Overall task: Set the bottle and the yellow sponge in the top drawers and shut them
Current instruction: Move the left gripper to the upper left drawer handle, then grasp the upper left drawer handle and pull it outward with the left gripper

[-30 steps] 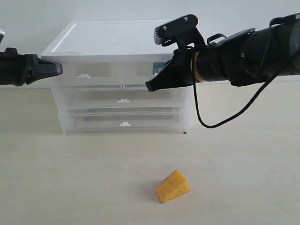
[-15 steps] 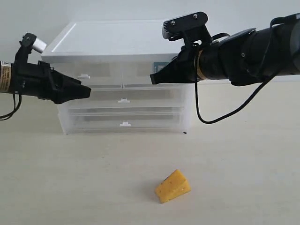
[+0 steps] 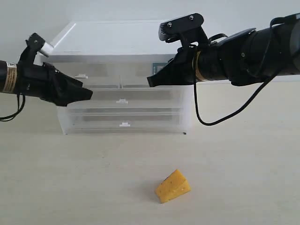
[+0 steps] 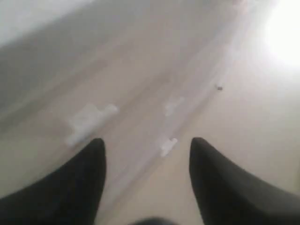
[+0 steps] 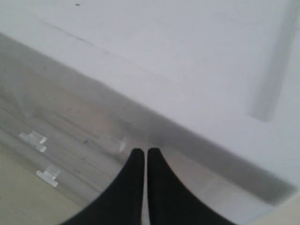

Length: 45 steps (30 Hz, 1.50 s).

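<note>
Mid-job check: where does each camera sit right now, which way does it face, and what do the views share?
Exterior view: off the arms, facing the drawer chest front-on across the table; sponge nearest; arms enter from both sides, left gripper, right gripper.
Left wrist view: behind the open left gripper, aimed at the chest's blurred front and a white handle.
Right wrist view: behind the shut right gripper, aimed at the chest's white top and upper front.
Shared: all three show the chest; neither wrist view shows the sponge.

Yellow sponge (image 3: pixel 173 186) is a cheese wedge with dark specks, lying well out in front of the chest (image 3: pixel 124 105). Top drawers (image 3: pixel 101 75) are translucent with white tab handles; the left one looks pushed in.
</note>
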Motion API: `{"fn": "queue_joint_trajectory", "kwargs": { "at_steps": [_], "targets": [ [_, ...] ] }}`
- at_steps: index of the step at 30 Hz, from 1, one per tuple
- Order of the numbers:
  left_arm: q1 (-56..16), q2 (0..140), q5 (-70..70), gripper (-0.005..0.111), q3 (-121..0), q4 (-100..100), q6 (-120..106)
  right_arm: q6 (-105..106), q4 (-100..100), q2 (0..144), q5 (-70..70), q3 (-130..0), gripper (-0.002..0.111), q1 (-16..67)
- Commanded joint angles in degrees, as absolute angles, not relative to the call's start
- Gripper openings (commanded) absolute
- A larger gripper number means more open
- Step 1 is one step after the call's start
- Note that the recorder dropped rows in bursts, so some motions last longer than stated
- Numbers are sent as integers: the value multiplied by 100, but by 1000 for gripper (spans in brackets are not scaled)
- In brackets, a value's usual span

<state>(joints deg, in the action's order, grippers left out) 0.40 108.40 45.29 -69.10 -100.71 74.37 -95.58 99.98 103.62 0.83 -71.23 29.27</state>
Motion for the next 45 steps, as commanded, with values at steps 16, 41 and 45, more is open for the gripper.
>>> {"fn": "queue_joint_trajectory", "kwargs": {
  "at_steps": [16,41,45],
  "targets": [
    [547,10834,5423,50,-7102,-8668,12045,-9450,9995,10355,61,-7159,0,2910],
    [438,11610,5517,50,-7148,-8529,12017,-9493,9995,10355,-40,-7159,0,2910],
    [438,11646,5612,50,-7259,-8400,11828,-9493,9995,10355,-40,-7159,0,2910]
  ]
}}
